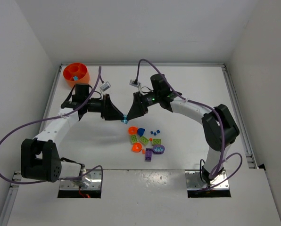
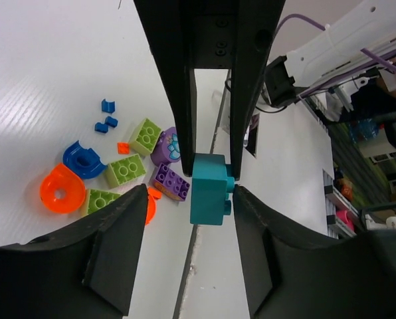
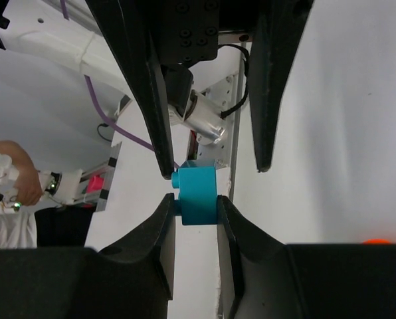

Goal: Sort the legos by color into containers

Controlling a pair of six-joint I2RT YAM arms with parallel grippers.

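The teal brick [image 2: 208,189] is up in the air over the table [image 1: 187,84], right between the two arms. The right gripper [image 3: 195,199] has it pinched tight, with its two fingers closed on the sides of the brick.

The left gripper [image 2: 190,193] faces it from the other side. Its fingers are apart, one on each side of the end of the brick that sticks out. One of them may just touch the brick, but that is hard to tell. The other one has a gap.

I think the brick is held like this so one arm can pass it to the other. That makes sense, because the orange bowl [image 1: 66,75] sits far back on the left. It is close to the left arm and well apart from the right one. A small blue piece lies in one part of the bowl.

The other legos [image 1: 145,141] lie in a loose pile on the table near the front middle. They are orange, green, blue and purple, and they are not sorted yet.

Next, the left fingers should squeeze before the right ones let go, or the brick could fall.
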